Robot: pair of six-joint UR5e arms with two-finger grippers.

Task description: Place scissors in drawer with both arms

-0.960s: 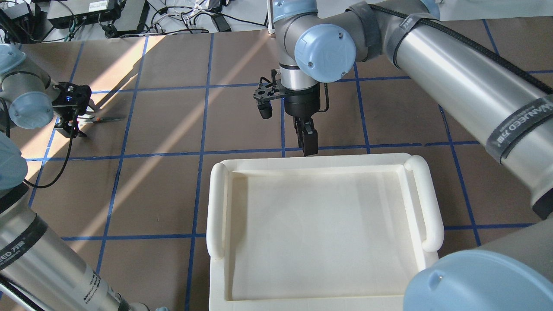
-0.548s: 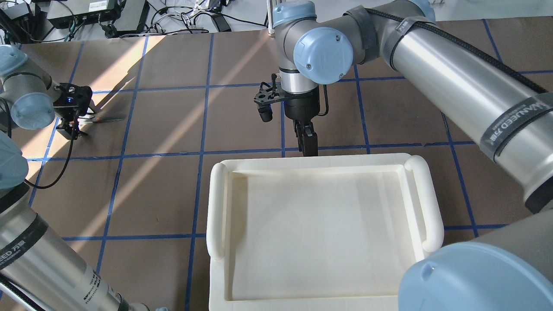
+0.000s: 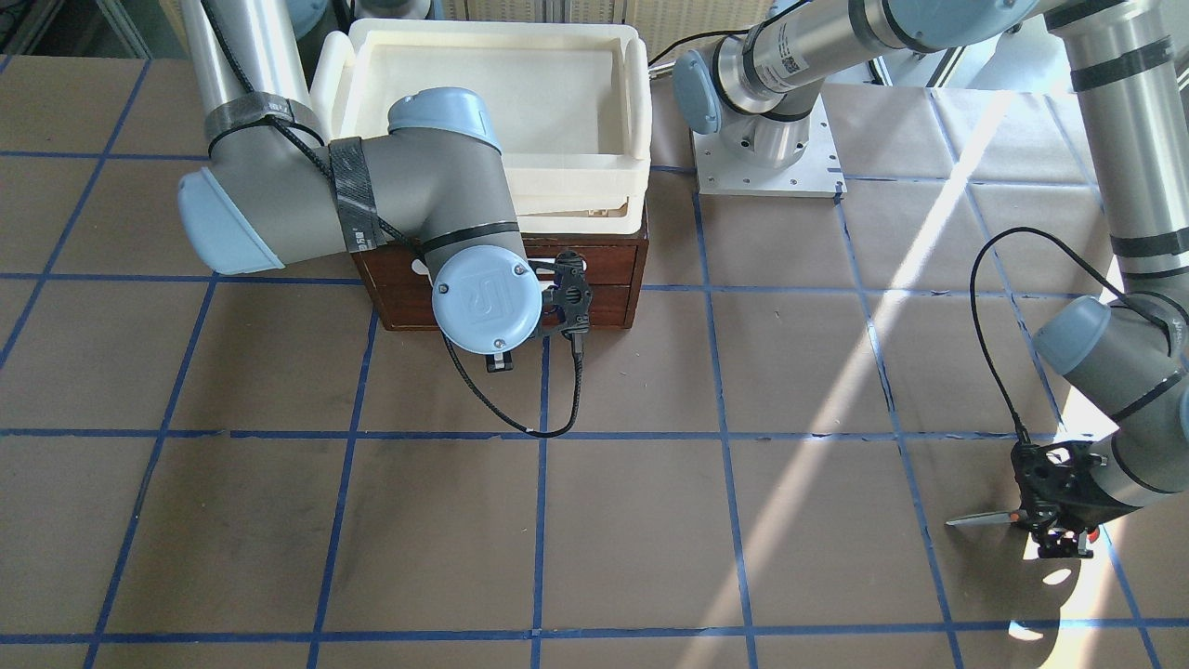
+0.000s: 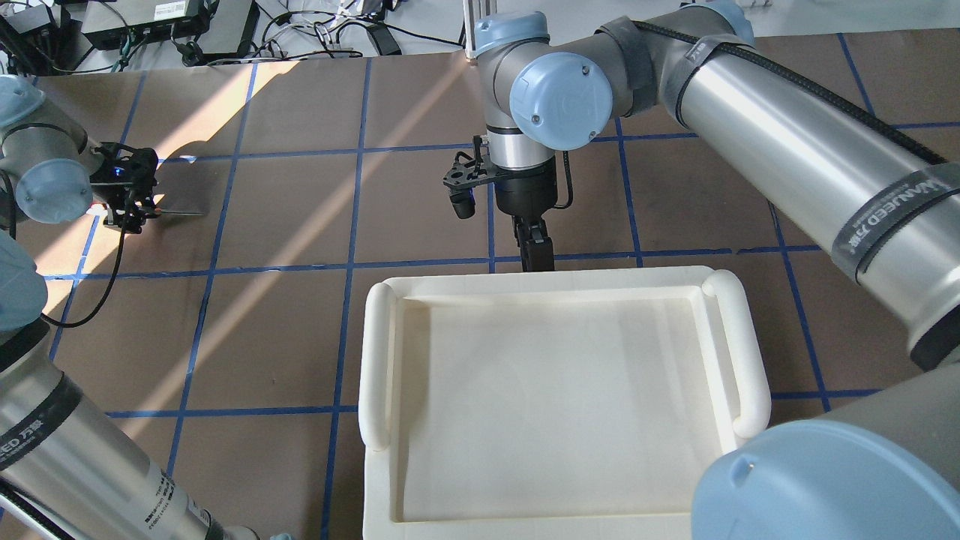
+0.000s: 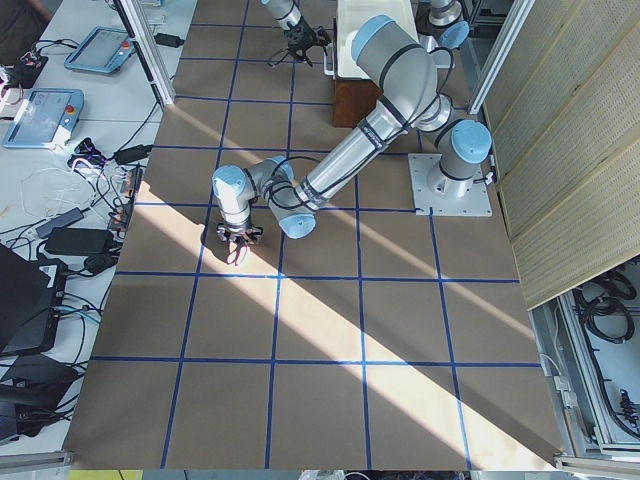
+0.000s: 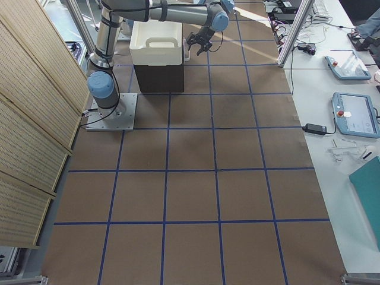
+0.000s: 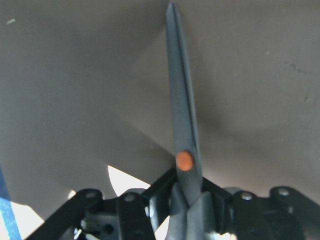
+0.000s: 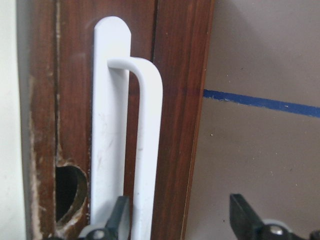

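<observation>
The scissors (image 4: pixel 180 213) are in my left gripper (image 4: pixel 129 217) at the table's far left, blades pointing toward the middle. In the left wrist view the blades and red pivot dot of the scissors (image 7: pixel 182 130) stick out ahead, and the gripper (image 7: pixel 192 210) is shut on the grey handles. They seem slightly off the table. The scissors (image 3: pixel 985 518) also show in the front view. My right gripper (image 4: pixel 538 251) is at the front of the shut dark wooden drawer (image 8: pixel 175 100). It (image 8: pixel 180 220) is open, with its fingers on either side of the white bar handle (image 8: pixel 147 150).
A cream-white plastic tray (image 4: pixel 379 360) sits on top of the brown drawer cabinet (image 3: pixel 608 265). The right arm's wrist hides much of the cabinet front in the front view. Brown table surface with blue tape lines lies between the two grippers.
My left gripper has closed on the scissors. My right wrist has moved a bit further down the cabinet's front toward the handle.
</observation>
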